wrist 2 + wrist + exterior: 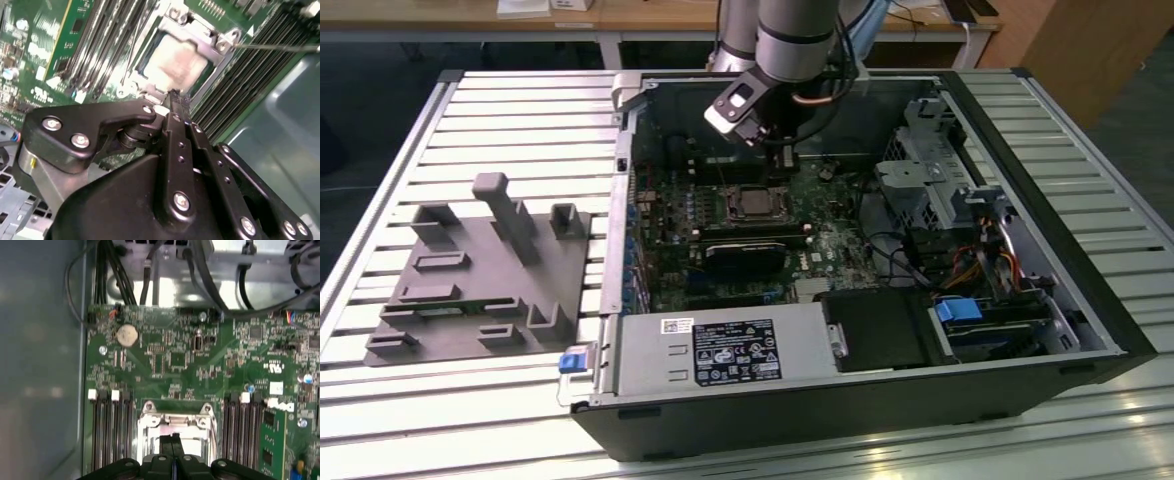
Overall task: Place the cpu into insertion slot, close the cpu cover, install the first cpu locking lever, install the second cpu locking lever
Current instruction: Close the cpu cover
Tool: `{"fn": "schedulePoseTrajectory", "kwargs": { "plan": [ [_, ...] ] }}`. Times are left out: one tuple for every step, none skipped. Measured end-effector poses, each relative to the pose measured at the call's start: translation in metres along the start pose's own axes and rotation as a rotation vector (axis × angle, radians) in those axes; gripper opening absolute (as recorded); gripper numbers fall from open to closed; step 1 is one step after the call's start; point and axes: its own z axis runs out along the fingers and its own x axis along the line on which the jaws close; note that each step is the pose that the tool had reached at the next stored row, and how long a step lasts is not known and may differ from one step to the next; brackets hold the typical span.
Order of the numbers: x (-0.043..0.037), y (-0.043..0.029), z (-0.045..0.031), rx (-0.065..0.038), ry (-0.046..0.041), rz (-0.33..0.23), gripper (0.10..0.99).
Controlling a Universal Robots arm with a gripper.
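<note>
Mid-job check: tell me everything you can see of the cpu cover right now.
The cpu cover is a thin silvery metal frame with a square window. It appears to lie flat over the cpu, whose pale face shows through the window. Screw-like tabs sit at its corners, and black memory slots run along both sides. The gripper, fingers together, has its tips at the frame's edge; contact cannot be confirmed.

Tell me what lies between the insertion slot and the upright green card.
Long black memory slots fill that stretch between insertion slot and green card, in the first wrist view.
</note>
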Motion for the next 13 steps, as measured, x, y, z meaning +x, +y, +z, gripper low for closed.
{"fn": "schedulePoseTrajectory", "kwargs": {
  "plan": [
    [0.0000,-0.0018,0.0002,0.000,0.0001,0.000,0.106],
    [0.0000,-0.0034,0.0004,0.000,0.0001,0.000,0.106],
    [0.0001,-0.0045,0.0007,0.000,0.0001,0.000,0.106],
    [0.0001,-0.0056,0.0010,0.000,0.0002,0.000,0.106],
    [0.0001,-0.0064,0.0015,0.000,0.0002,0.000,0.106],
    [0.0001,-0.0072,0.0020,0.000,0.0001,0.000,0.106],
    [0.0001,-0.0078,0.0025,0.000,0.0000,0.000,0.106],
    [0.0001,-0.0081,0.0029,0.000,0.0001,0.000,0.106],
    [-0.0001,-0.0085,0.0032,0.000,-0.0001,0.000,0.106],
    [-0.0004,-0.0090,0.0035,0.000,-0.0001,0.000,0.106],
    [-0.0005,-0.0097,0.0040,0.000,0.0000,0.000,0.106],
    [-0.0005,-0.0105,0.0045,0.000,0.0002,0.000,0.106],
    [-0.0005,-0.0115,0.0050,0.000,0.0001,0.000,0.106]
  ]
}}
